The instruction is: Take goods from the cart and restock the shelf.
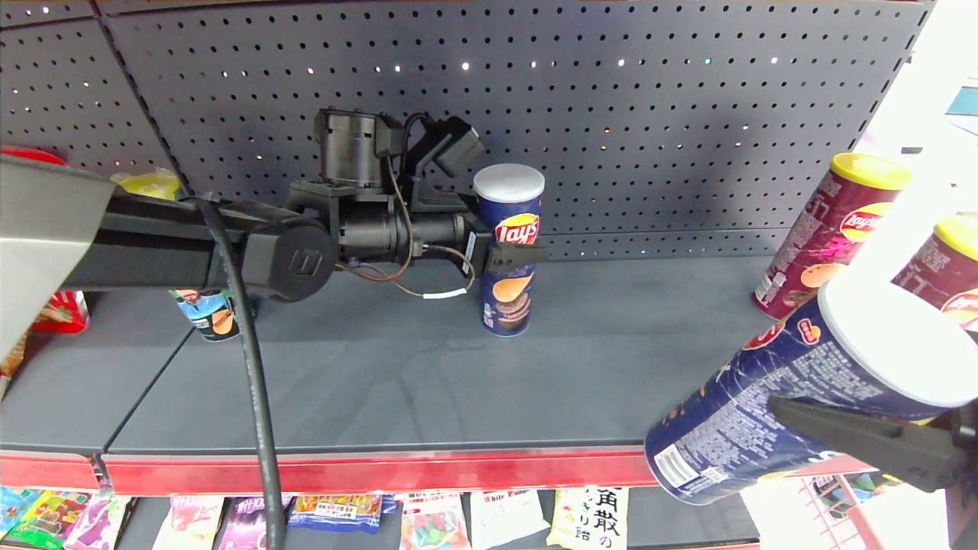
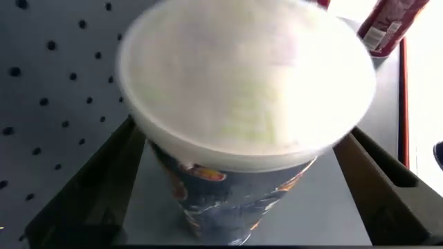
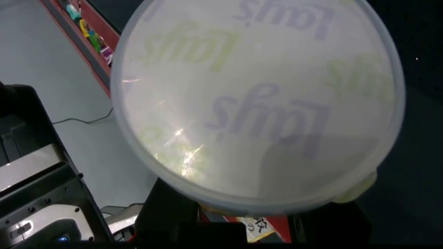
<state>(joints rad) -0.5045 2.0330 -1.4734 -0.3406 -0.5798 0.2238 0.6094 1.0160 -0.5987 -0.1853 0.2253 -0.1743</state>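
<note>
A blue chips can [image 1: 508, 252] with a white lid stands upright on the grey shelf [image 1: 367, 374], near the pegboard back wall. My left gripper [image 1: 513, 257] reaches in from the left and sits around its middle. In the left wrist view its fingers [image 2: 83, 194] flank the can [image 2: 232, 200] with small gaps on both sides, so it is open. At the lower right my right gripper [image 1: 802, 397] is shut on a second blue chips can [image 1: 795, 389]. That can is tilted, lid up and to the right, in front of the shelf's edge. Its lid [image 3: 256, 104] faces the right wrist camera.
Two maroon chips cans [image 1: 833, 229] [image 1: 947, 267] with yellow lids stand at the shelf's right end. A small can [image 1: 206, 313] and red snack packs [image 1: 61, 309] sit at the left. The red shelf lip [image 1: 367, 470] runs along the front, with snack bags [image 1: 458, 519] on the shelf below.
</note>
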